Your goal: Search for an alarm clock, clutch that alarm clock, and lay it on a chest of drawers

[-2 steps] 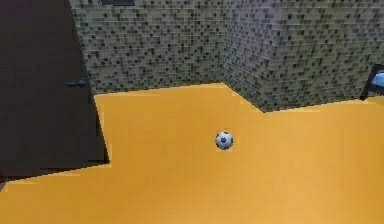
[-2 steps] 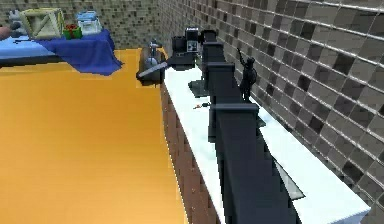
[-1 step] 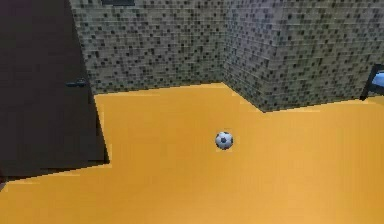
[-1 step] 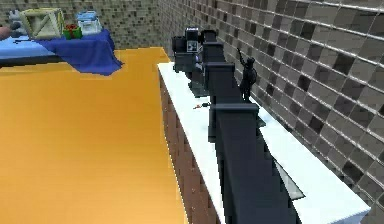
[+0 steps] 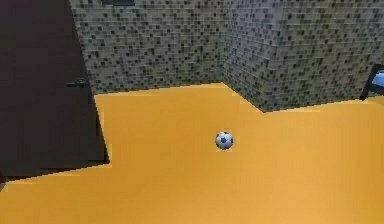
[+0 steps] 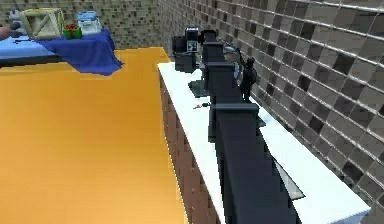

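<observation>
1. Forward view: a black-and-white ball (image 5: pixel 224 140) lies on the orange floor (image 5: pixel 150 170), well apart from a dark flat door (image 5: pixel 40 85) at the left.
2. Arm side view: the dark square arm (image 6: pixel 240 150) lies over a long white-topped, brown-fronted chest of drawers (image 6: pixel 185 105) beside a grey mosaic-tiled wall (image 6: pixel 320 70).
3. Same view: I cannot tell how the gripper (image 6: pixel 198 88) has its fingers set, or whether it holds anything. A small dark boxy thing (image 6: pixel 185 52) stands beyond it on the top, and I cannot tell if it is the alarm clock.

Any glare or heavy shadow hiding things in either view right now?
Forward view: even light, no glare; the ball stands out on the orange floor, the door is dark. Arm side view: the dark arm blends with dark things far along the white top.
</observation>
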{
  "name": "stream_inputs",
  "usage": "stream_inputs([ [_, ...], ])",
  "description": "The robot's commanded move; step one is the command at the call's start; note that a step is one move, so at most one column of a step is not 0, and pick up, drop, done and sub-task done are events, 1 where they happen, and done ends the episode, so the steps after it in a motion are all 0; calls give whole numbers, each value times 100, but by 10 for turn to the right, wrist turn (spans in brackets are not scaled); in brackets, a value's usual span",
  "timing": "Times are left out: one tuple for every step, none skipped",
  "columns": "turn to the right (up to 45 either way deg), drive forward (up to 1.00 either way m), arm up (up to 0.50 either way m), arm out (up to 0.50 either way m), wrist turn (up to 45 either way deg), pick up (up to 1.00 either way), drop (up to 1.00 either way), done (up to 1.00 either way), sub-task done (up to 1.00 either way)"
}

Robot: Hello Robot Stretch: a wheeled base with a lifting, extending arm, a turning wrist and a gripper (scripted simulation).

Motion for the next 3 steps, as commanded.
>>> stream_inputs([
  [0, 0, -28, 0, 0, 0, 0, 0, 0],
  [0, 0, 0, 0, 0, 0, 100, 0, 0],
  [0, 0, 0, -10, 0, 0, 0, 0, 0],
])
